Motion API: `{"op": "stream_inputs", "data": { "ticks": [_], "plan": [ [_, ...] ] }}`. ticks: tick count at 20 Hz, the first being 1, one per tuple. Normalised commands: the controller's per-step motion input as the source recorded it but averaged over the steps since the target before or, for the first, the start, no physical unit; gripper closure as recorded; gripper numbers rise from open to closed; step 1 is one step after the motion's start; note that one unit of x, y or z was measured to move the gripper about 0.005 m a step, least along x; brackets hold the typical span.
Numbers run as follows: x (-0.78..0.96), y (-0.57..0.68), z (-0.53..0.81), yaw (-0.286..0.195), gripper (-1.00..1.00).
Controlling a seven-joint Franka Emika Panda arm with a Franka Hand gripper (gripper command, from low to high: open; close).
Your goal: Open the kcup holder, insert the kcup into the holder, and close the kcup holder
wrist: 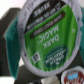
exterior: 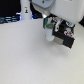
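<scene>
In the exterior view, the white Panda arm (exterior: 50,7) is seen reaching down from the top of the picture toward a pale table (exterior: 30,60). Its gripper (exterior: 50,27) is held just above the table surface, right beside the black kcup holder (exterior: 65,39), which sits toward the exterior view's right. A small patch of green is seen at the gripper, next to the holder. A tall white post (exterior: 26,10) is seen standing well apart, toward the exterior view's left at the back.

In the wrist view, almost the whole picture is filled by the kcup (wrist: 47,37), its green and white lid printed with "DARK MAGIC" and a Green Mountain mark. The pod is held very close to the camera, between dark fingers (wrist: 11,37) seen at its edges; the fingers are closed on it. A white-rimmed round pod (wrist: 75,76) is partly seen at one corner.
</scene>
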Motion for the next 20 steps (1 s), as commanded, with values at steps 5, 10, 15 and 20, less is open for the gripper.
{"op": "stream_inputs", "data": {
  "ticks": [5, 10, 15, 20],
  "plan": [
    [-0.25, 0.51, 0.26, 0.065, 1.00],
    [-0.22, 0.52, 0.21, 0.055, 1.00],
    [-0.28, 0.49, 0.05, 0.079, 1.00],
    [-0.41, 0.42, -0.04, 0.101, 1.00]
  ]
}}
